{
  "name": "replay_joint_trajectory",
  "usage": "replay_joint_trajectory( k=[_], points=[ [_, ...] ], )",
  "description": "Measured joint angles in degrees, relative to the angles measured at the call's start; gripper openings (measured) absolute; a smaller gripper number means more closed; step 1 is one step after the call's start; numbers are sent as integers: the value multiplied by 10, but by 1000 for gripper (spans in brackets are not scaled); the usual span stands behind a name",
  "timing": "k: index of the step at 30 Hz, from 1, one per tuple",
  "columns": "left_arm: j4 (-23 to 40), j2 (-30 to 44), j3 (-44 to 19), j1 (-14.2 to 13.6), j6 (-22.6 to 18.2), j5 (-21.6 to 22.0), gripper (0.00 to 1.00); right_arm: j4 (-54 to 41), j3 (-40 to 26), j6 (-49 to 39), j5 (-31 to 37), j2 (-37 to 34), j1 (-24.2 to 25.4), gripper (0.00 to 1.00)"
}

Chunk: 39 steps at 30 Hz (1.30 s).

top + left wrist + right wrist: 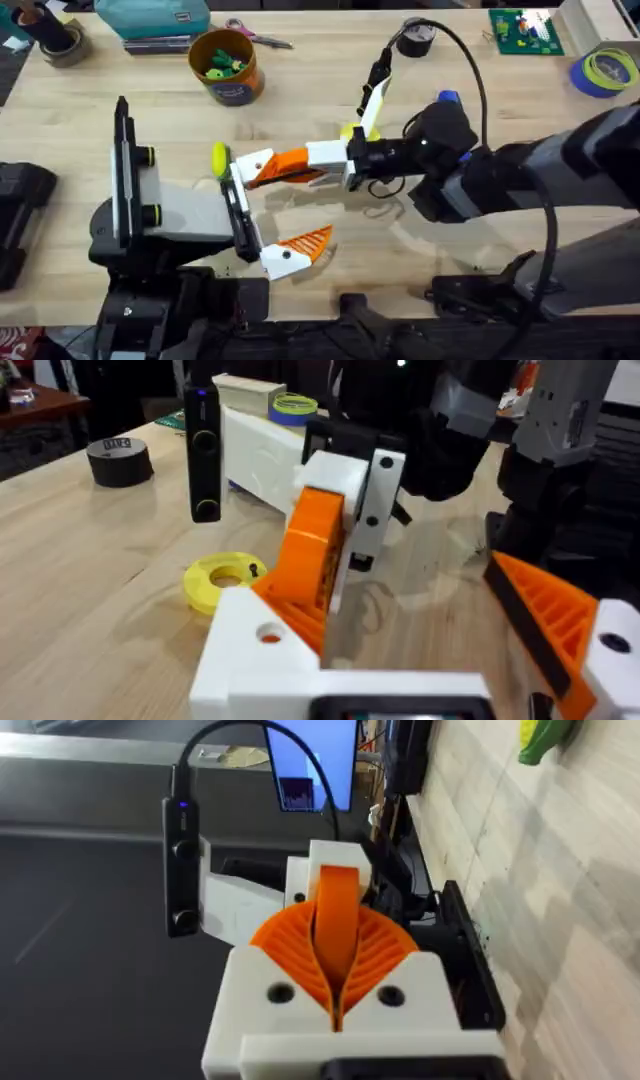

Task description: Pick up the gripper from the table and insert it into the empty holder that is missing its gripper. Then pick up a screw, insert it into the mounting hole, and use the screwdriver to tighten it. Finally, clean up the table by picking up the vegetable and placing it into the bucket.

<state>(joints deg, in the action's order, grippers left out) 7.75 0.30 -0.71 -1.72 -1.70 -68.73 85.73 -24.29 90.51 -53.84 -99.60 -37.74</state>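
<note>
The table (90,110) is spreading pale and wide under both arms. The right gripper (290,168) is reaching across the middle, its two orange pads pinching tight on the gripper (337,925), pressing that loose orange wedge against the holder (262,650), the bare white mount on the left gripper (268,210), whose fingers are standing wide apart. The bucket (225,66) is sitting at the far side with green bits inside. The vegetable (219,157) is lying just beside the holder's tip.
</note>
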Motion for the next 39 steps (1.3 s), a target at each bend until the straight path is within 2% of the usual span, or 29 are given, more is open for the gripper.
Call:
replay_joint_trajectory(
  k=[17,35,36,37,39],
  points=[
    [-2,0,0,3,-4,11,986,0,-45,-12,-51,-34,13,8],
    [-2,0,0,3,-4,10,986,0,-45,-19,-56,-34,14,8],
    [-2,0,0,3,-4,10,986,0,-45,-20,-56,-34,14,19],
    [-2,0,0,3,-4,10,986,-1,-45,-21,-56,-34,14,82],
    [-1,0,0,2,-3,7,986,-1,-46,-23,-58,-34,13,375]
  ],
)
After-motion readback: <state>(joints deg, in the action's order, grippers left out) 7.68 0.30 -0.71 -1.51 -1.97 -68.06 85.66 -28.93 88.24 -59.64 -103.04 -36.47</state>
